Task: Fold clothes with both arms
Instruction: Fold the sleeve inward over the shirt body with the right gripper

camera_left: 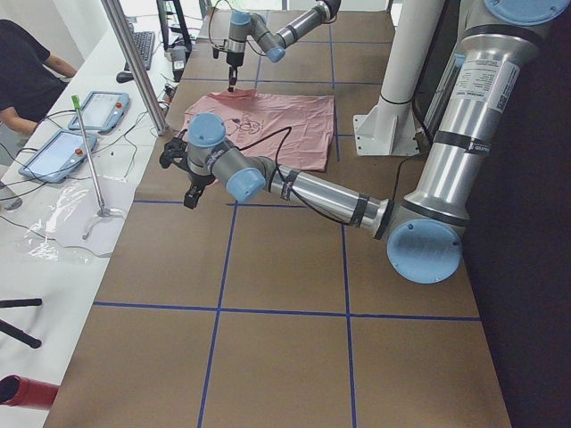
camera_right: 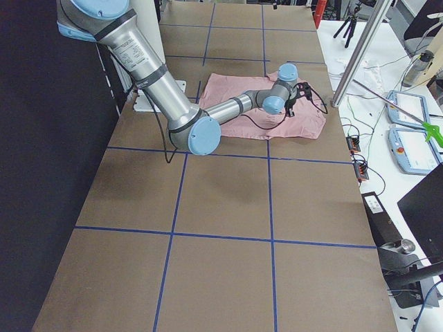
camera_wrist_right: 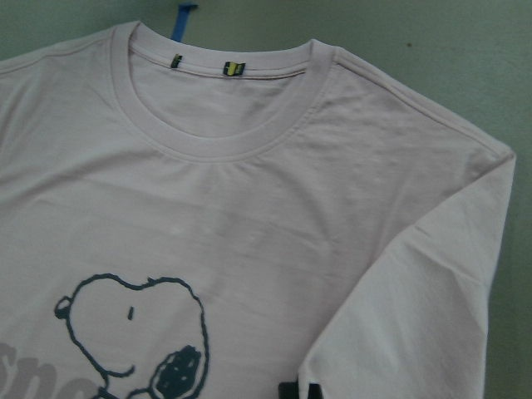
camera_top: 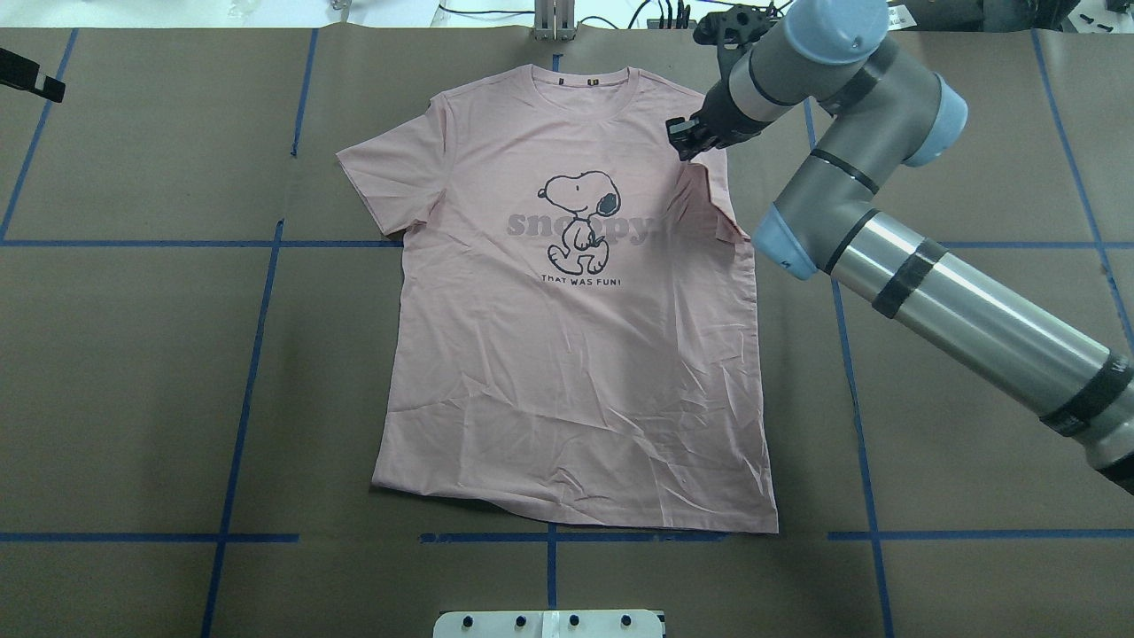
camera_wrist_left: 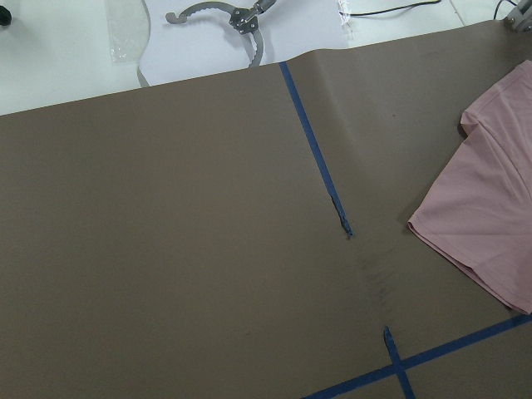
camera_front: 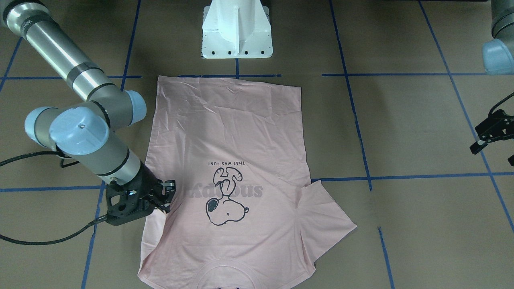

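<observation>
T-shirt (camera_top: pixel 576 372) lies flat, print up, right pincer (camera_top: pixel 684 146) at its sleeve.

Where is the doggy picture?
In the overhead view the cartoon dog sits on the chest of the pink T-shirt, below the collar, with the right gripper to its right.

Wide table (camera_top: pixel 133 372) stretch left of T-shirt (camera_top: pixel 576 399); right arm (camera_top: pixel 957 306) over its right sleeve; pedestal (camera_front: pixel 237 32) near hem.
</observation>
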Robot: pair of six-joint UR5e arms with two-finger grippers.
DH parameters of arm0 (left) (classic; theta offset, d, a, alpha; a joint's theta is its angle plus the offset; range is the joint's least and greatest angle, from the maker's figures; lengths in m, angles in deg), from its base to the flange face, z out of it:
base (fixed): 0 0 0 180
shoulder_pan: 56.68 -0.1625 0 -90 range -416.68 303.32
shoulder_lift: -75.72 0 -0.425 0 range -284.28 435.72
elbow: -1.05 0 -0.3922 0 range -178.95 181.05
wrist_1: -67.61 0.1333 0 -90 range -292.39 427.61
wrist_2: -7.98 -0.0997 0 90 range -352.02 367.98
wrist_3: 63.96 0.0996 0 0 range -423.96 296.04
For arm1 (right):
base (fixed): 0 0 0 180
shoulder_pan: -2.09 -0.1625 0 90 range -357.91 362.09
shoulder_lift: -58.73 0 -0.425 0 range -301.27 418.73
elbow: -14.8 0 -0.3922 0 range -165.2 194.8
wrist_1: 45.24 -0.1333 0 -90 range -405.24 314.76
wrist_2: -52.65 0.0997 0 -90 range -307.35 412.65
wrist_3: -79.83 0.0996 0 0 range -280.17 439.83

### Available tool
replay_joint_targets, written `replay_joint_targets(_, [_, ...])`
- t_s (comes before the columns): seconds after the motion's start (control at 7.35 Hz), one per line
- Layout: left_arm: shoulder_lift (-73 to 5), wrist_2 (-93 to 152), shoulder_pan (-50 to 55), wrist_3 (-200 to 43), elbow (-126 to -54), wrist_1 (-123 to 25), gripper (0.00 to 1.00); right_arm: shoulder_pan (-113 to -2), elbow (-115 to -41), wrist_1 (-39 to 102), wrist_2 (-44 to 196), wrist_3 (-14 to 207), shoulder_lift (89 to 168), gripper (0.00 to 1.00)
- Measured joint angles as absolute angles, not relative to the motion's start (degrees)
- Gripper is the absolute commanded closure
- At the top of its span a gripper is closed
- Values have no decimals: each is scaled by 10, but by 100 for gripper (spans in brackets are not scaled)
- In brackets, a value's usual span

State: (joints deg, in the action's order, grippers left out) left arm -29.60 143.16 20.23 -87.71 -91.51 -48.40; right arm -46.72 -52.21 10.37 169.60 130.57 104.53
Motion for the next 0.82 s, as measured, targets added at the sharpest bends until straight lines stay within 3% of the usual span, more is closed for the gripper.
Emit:
replay_joint_targets(0.14, [-296, 1432, 202, -878, -915, -484, 2, -452, -492, 104, 1668, 1327, 1013, 63])
replay_joint_targets(0.27, [-297, 1432, 202, -880, -916, -484, 1, -445, -464, 104, 1651, 1339, 989, 1])
replay_joint_targets(0.82, [-313, 1429, 198, -892, -902, -484, 1, -440, -453, 101, 1634, 1357, 977, 0])
